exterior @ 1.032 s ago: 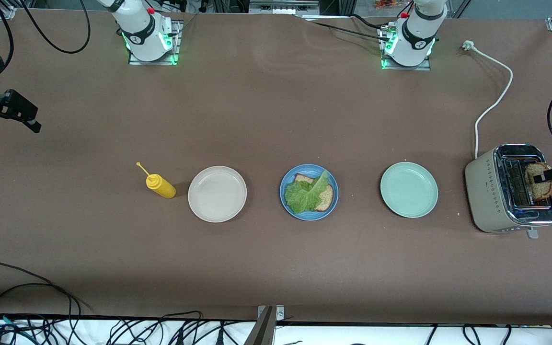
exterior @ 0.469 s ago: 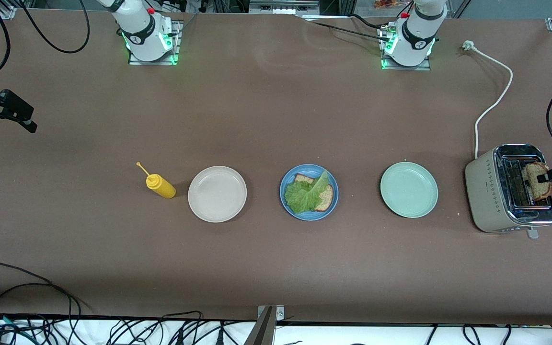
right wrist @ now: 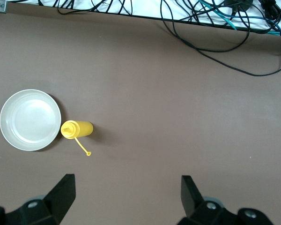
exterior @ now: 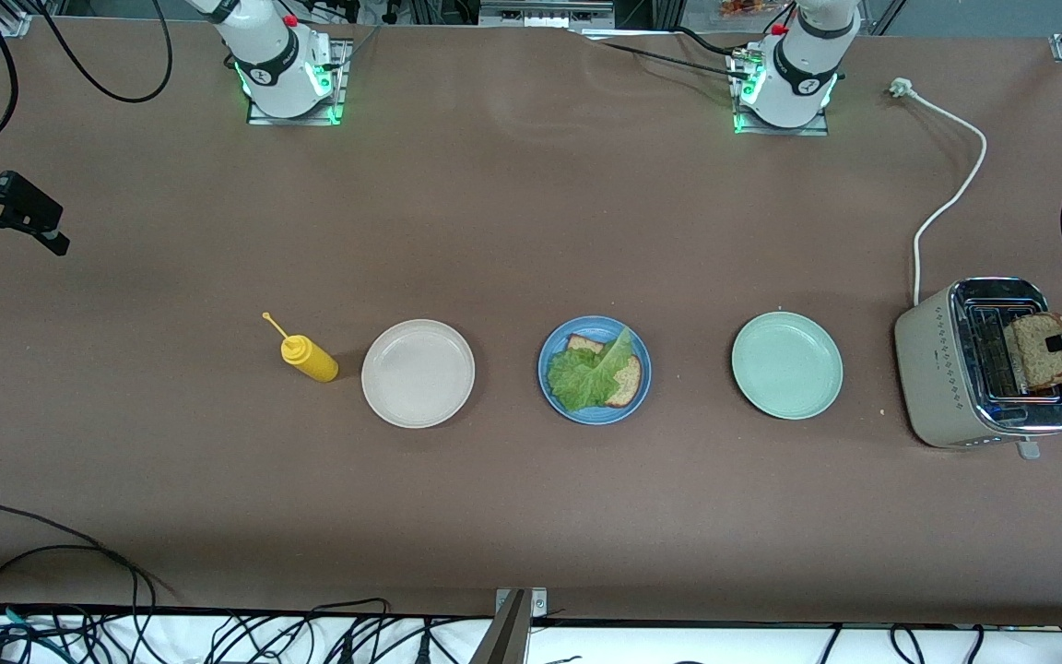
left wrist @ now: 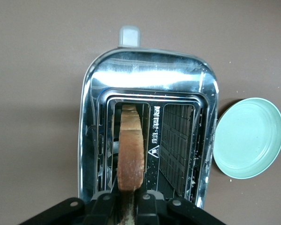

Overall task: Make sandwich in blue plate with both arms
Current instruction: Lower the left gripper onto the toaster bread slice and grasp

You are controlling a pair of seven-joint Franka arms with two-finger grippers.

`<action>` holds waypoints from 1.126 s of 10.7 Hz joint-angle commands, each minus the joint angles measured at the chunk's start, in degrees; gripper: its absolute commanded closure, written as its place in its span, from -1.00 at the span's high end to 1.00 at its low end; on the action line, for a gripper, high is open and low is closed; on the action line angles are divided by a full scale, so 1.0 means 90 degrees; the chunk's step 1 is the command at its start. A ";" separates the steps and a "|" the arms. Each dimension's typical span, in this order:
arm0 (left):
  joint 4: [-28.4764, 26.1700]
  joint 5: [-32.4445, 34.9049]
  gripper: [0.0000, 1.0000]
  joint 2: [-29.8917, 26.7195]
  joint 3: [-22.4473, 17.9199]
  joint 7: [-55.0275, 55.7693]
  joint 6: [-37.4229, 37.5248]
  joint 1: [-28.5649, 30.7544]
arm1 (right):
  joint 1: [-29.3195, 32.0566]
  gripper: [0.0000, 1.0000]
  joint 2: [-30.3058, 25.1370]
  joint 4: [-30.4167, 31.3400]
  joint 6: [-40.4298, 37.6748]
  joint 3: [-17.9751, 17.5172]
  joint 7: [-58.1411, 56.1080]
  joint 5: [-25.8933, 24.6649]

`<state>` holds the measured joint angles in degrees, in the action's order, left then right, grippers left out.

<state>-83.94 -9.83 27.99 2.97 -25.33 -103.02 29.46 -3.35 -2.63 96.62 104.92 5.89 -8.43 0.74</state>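
Note:
The blue plate [exterior: 551, 353] sits mid-table and holds a brown bread slice [exterior: 629, 382] with a green lettuce leaf [exterior: 586, 376] on top. A second bread slice [exterior: 1036, 351] stands upright, partly out of a slot of the toaster [exterior: 941, 369]. My left gripper [exterior: 1060, 342] is shut on its top edge. In the left wrist view the slice [left wrist: 130, 150] runs edge-on from the slot up between the jaws of the left gripper [left wrist: 129, 208]. My right gripper [exterior: 50, 235] hangs open over bare table at the right arm's end. The right gripper [right wrist: 129, 187] holds nothing.
A pale green plate [exterior: 786, 365] lies between the blue plate and the toaster. A beige-white plate [exterior: 418, 373] and a yellow squeeze bottle [exterior: 310, 358] lie toward the right arm's end. The toaster's white cord [exterior: 950, 189] trails toward the left arm's base.
The left gripper has shut on the bread slice in the toaster and raised it a little out of the slot. The right gripper has shifted slightly.

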 commanded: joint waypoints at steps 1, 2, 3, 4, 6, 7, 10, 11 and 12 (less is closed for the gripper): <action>0.0010 0.0145 -1.00 -0.0365 0.0080 -0.0017 0.0254 -0.0011 | 0.0002 1.00 0.0048 -0.0160 -0.0154 0.0009 0.0018 -0.0063; 0.0049 0.0261 -1.00 -0.0472 0.0099 0.0022 0.0342 -0.0031 | 0.0002 1.00 0.0048 -0.0160 -0.0154 0.0009 0.0009 -0.0063; 0.0117 0.0310 -1.00 -0.0551 0.0157 0.0022 0.0488 -0.0041 | 0.0002 1.00 0.0048 -0.0160 -0.0154 0.0009 0.0018 -0.0072; 0.0272 0.0475 -1.00 -0.0648 0.0196 0.0032 0.0625 -0.0118 | 0.0002 1.00 0.0048 -0.0160 -0.0154 0.0009 0.0009 -0.0063; 0.0342 0.0730 -1.00 -0.0998 0.0207 0.0032 0.0772 -0.0449 | 0.0002 1.00 0.0048 -0.0160 -0.0154 0.0009 0.0018 -0.0072; 0.0342 0.0866 -1.00 -0.1213 0.0207 0.0022 0.0879 -0.0635 | 0.0002 1.00 0.0048 -0.0160 -0.0154 0.0028 0.0009 -0.0063; 0.0342 0.0868 -1.00 -0.1527 0.0216 0.0041 0.1288 -0.1153 | 0.0002 1.00 0.0048 -0.0160 -0.0154 0.0068 0.0008 -0.0072; 0.0342 0.0781 -1.00 -0.1605 0.0207 0.0061 0.1435 -0.1338 | 0.0002 1.00 0.0048 -0.0160 -0.0154 0.0058 0.0008 -0.0072; 0.0333 0.0722 -1.00 -0.1616 0.0342 0.0080 0.1582 -0.1475 | 0.0002 1.00 0.0048 -0.0160 -0.0164 0.0058 0.0008 -0.0072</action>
<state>-80.51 -3.34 14.63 5.37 -25.17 -91.51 19.01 -3.35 -2.62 96.61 104.83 6.34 -8.43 0.74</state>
